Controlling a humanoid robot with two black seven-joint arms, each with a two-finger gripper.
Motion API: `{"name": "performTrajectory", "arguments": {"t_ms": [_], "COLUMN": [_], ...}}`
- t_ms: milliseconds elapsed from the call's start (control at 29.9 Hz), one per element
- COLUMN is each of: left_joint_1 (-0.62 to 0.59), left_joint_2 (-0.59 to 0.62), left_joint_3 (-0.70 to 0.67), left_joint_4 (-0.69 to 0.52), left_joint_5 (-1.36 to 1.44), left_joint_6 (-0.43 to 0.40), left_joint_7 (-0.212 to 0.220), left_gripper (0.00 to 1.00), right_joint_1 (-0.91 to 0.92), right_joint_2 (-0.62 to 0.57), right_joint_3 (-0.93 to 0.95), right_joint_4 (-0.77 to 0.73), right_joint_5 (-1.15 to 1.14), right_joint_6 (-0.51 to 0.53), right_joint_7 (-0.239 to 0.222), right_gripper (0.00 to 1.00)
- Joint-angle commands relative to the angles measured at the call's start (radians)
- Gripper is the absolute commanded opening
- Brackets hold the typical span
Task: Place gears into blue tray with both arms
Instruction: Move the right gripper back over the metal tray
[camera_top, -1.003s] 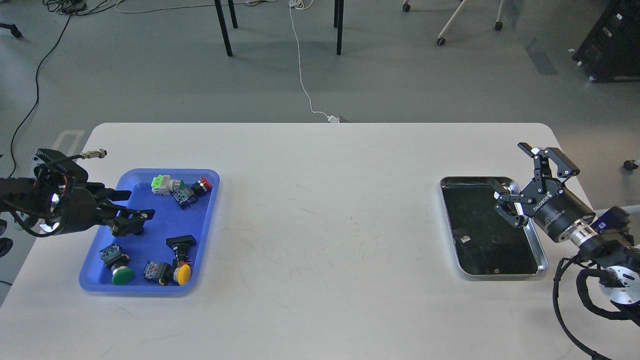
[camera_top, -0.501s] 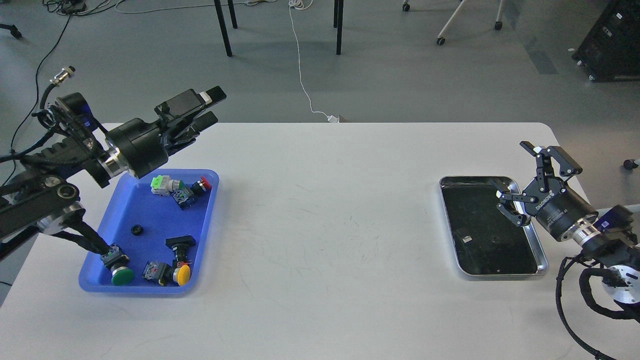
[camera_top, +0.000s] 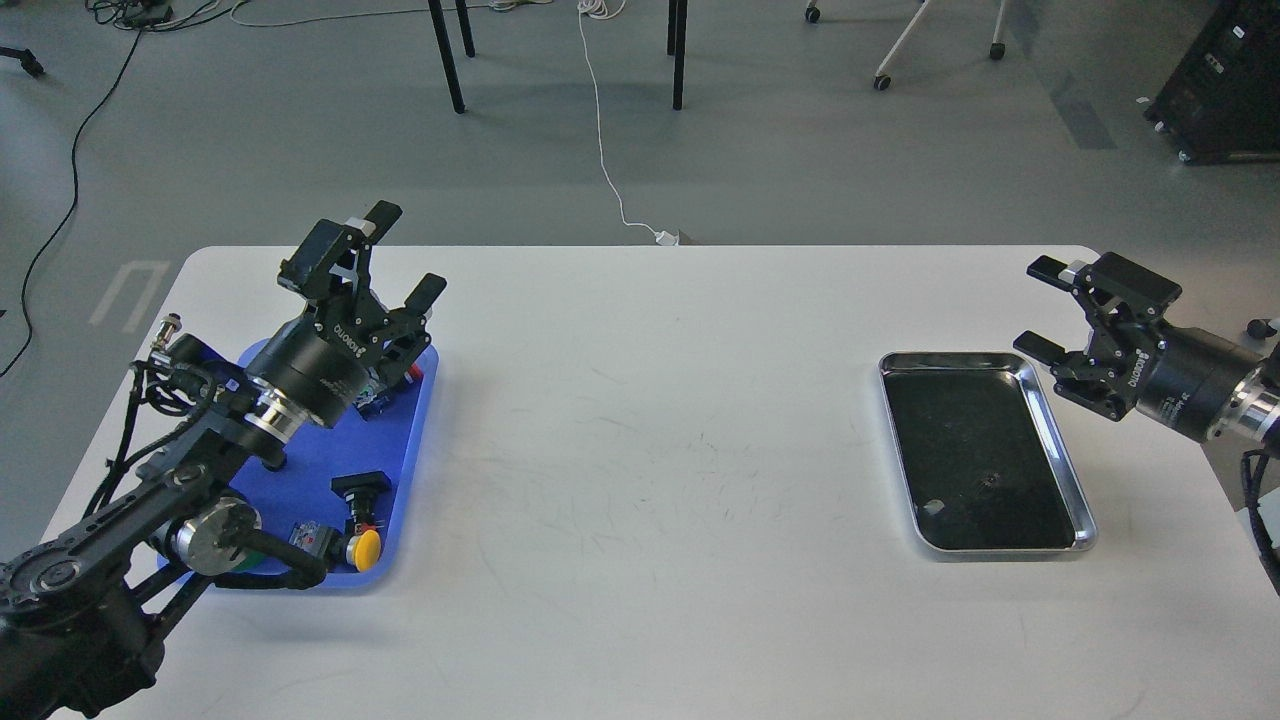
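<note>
Since half a second ago: left gripper (camera_top: 385, 258) raised over blue tray (camera_top: 412, 462), fingers spread, empty; right gripper (camera_top: 1042, 308) withdrawn past steel tray (camera_top: 1083, 510), likewise spread, empty. Gear (camera_top: 272, 463) mostly hidden behind left arm; dark speck (camera_top: 990, 481) in steel tray possibly another. Push-buttons partly masked; yellow cap (camera_top: 367, 548) visible.

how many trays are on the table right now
2. The blue tray sits at the table's left end, partly covered by the left arm. The steel tray with a black inside sits at the right end, just left of the right gripper.
</note>
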Motion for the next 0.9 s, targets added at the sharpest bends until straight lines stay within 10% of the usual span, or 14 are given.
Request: {"name": "performTrajectory", "arguments": {"t_ms": [0, 401, 869], "left_joint_1": [0.009, 0.011, 0.024], "left_joint_2": [-0.021, -0.018, -0.019], "left_joint_3": [-0.009, -0.023, -0.049], "left_joint_4": [0.000, -0.006, -0.011], "left_joint_5": [0.003, 0.001, 0.001], "left_joint_6": [-0.004, -0.010, -0.038], "left_joint_7": [0.000, 0.000, 0.000], "left_gripper": [0.98, 0.98, 0.98], "right_joint_1": [0.131, 0.496, 0.528], "right_joint_2": [-0.084, -0.072, 0.193], "right_joint_3": [-0.076, -0.544, -0.704], "right_joint_4": [0.080, 0.165, -0.061], "right_joint_5": [-0.332, -1.034, -1.050], "right_joint_6": [0.000, 0.000, 0.000], "right_joint_7": [0.000, 0.000, 0.000], "right_gripper": [0.98, 0.98, 0.89]}}
